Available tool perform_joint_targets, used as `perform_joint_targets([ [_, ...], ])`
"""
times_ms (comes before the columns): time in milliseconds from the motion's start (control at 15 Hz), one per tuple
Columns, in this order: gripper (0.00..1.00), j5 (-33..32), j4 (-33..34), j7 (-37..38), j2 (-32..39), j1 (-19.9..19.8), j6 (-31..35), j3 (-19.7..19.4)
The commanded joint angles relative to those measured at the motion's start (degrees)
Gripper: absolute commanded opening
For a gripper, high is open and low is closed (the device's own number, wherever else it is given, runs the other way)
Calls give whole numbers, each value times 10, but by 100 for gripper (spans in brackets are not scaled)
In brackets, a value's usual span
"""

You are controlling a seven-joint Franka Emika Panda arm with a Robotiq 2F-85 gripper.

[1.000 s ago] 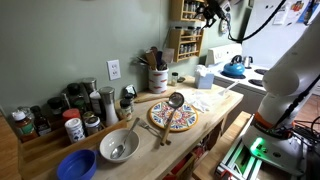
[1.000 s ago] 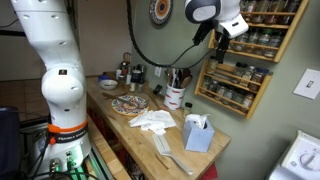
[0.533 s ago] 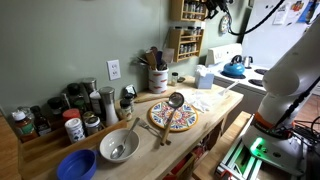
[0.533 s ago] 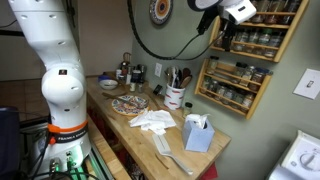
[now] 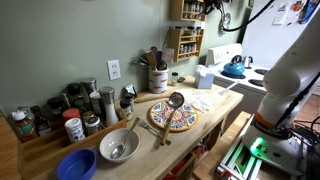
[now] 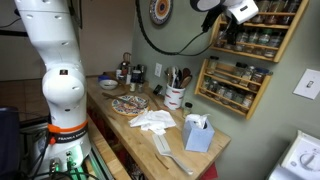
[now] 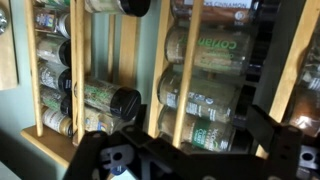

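Wooden spice rack (image 7: pixel 80 60) holds rows of jars (image 7: pixel 208 100).

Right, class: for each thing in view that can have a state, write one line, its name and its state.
Tool, open, empty, by the rack.
Jars, capped, shelved in the rack.
Grey bowl, holds a spoon.
Blue bowl, empty.
Plate, ladle lying across it.
Crock, upright, full of utensils.
Tissue box, open, tissue sticking out.
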Motion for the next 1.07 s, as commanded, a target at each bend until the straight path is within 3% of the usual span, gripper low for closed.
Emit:
perform_joint_targets([
  [0,100,48,21,-7,21,8,29,0],
  [733,100,77,32,-6,51,9,42,9],
  [1000,100,49,16,2,41,4,30,10],
])
